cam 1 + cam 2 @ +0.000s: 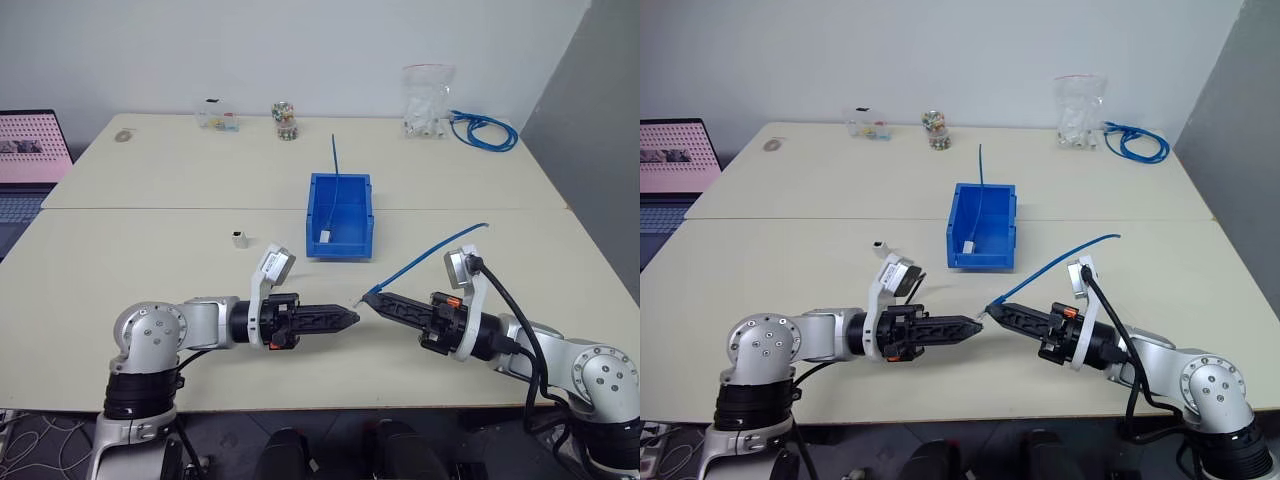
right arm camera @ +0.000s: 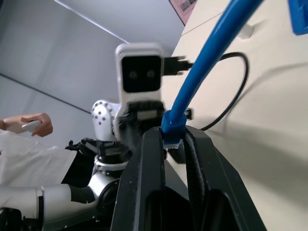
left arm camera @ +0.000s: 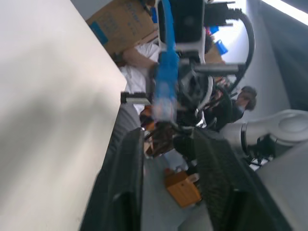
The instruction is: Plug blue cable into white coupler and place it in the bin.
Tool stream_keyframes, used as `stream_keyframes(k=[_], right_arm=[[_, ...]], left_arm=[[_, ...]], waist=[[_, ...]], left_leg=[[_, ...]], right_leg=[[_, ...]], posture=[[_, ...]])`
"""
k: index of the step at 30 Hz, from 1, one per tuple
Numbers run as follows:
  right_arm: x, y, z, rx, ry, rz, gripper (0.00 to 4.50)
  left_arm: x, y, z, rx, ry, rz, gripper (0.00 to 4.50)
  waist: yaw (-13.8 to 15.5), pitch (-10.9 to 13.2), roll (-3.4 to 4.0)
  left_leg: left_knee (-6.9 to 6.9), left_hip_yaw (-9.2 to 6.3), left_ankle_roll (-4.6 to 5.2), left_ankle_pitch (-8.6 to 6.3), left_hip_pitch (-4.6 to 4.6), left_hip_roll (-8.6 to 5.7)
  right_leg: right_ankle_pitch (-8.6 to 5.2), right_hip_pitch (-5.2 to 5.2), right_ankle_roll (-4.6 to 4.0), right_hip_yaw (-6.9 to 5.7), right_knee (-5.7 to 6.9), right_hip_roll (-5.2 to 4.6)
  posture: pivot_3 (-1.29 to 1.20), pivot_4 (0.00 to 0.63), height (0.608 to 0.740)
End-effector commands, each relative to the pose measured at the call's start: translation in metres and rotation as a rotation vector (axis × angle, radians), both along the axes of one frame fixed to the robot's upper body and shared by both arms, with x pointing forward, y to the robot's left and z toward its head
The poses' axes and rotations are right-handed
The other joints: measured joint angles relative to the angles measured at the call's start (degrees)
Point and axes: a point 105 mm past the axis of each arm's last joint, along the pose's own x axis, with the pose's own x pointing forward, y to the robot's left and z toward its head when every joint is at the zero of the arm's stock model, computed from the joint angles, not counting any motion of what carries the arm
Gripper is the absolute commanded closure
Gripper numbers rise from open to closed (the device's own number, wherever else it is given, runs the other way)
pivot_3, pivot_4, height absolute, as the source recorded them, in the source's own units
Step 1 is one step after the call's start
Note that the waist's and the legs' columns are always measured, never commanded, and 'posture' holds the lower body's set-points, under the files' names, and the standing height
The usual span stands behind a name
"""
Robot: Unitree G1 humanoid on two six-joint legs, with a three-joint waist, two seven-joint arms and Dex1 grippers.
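My right gripper is shut on the blue cable just behind its plug end. The right wrist view shows the cable's blue boot pinched between the two fingers. From there the cable rises back and to the right over the table. My left gripper points at it tip to tip, open, with nothing between its fingers. The cable's plug hangs just ahead of them. The white coupler stands alone on the table, behind the left arm. The bin sits mid-table beyond both grippers.
Inside the bin lies another thin blue cable with a small white piece at its end. At the back stand a bag of white pieces, a blue cable coil, a jar and a laptop at far left.
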Motion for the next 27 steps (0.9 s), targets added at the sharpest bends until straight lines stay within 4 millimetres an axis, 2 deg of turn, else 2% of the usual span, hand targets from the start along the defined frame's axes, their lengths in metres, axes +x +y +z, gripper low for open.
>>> stream_keyframes(k=[1, 7, 10, 17, 27], right_arm=[[0.009, -0.011, 0.012, 0.017, -0.056, -0.037, 4.22], [0.018, -0.025, 0.015, -0.008, -0.08, -0.049, 4.22], [0.022, -0.028, 0.018, -0.016, -0.102, -0.056, 4.22], [0.028, -0.034, 0.02, -0.014, -0.125, -0.074, 4.22], [0.017, -0.032, 0.025, -0.089, -0.198, -0.034, 4.22]], left_arm=[[-0.004, 0.007, 0.002, 0.027, -0.078, 0.002, 1.91], [-0.001, 0.025, -0.009, 0.126, -0.196, 0.143, 0.51], [0.007, 0.036, -0.013, 0.185, -0.272, 0.266, 0.05], [0.037, 0.077, -0.02, 0.329, -0.411, 0.692, 0.05], [0.07, 0.123, -0.04, 0.604, -0.551, 1.181, 0.05]], waist=[[0.0, 0.03, 0.0], [0.06, 0.19, -0.03], [0.13, 0.26, -0.06], [0.19, 0.32, -0.06], [0.4, 0.36, -0.12]], left_leg=[[0.0, 0.0, 0.0, 0.0, 0.0, 0.0], [-0.02, 0.0, 0.0, 0.0, -0.03, 0.05], [-0.02, 0.0, 0.0, 0.0, -0.08, 0.09], [-0.02, -0.01, 0.0, 0.0, -0.15, 0.15], [0.0, 0.02, 0.0, 0.0, -0.22, 0.08]], right_leg=[[0.0, 0.0, 0.0, 0.01, -0.01, 0.0], [-0.01, -0.04, -0.02, 0.06, -0.04, -0.06], [-0.01, -0.06, -0.02, 0.02, -0.05, -0.08], [-0.01, -0.11, -0.01, 0.01, -0.06, -0.15], [0.02, -0.11, 0.03, 0.01, -0.09, -0.23]], posture=[[0.0, 0.15, 0.74], [0.0, 0.15, 0.74], [0.0, 0.15, 0.74], [0.0, 0.15, 0.74], [0.0, 0.15, 0.74]])
